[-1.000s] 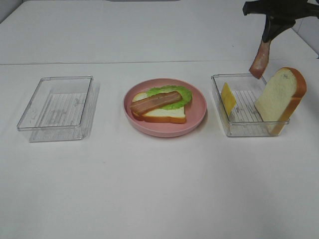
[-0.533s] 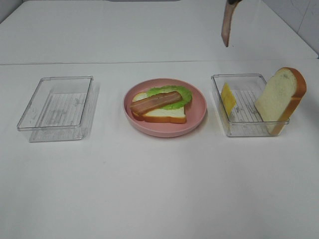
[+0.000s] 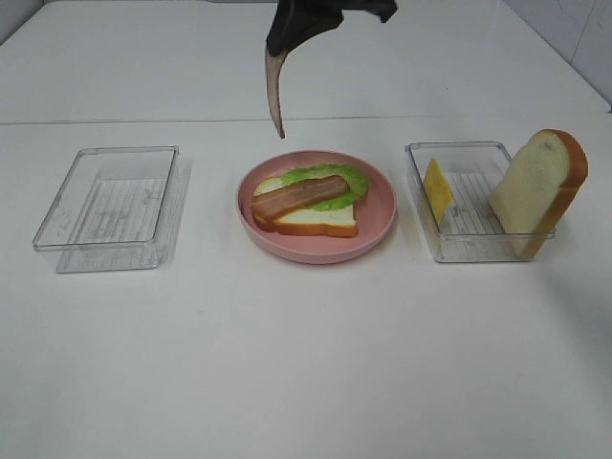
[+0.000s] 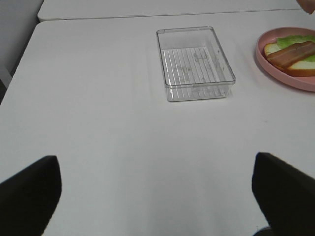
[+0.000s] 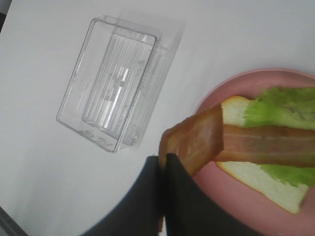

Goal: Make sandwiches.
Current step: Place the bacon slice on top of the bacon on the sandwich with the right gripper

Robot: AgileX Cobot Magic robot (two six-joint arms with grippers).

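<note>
On the pink plate lies a bread slice with a green lettuce leaf and one bacon strip on top. My right gripper is shut on a second bacon strip, which hangs high above the plate's far left side; the right wrist view shows this strip over the stack. A cheese slice and a second bread slice lean in the right clear tray. My left gripper is open and empty, far from the plate.
An empty clear tray stands left of the plate; it also shows in the left wrist view and the right wrist view. The white table's front half is bare.
My right gripper has carried the bacon strip leftward from above the right tray to above the plate's far left side. The left arm has not moved.
</note>
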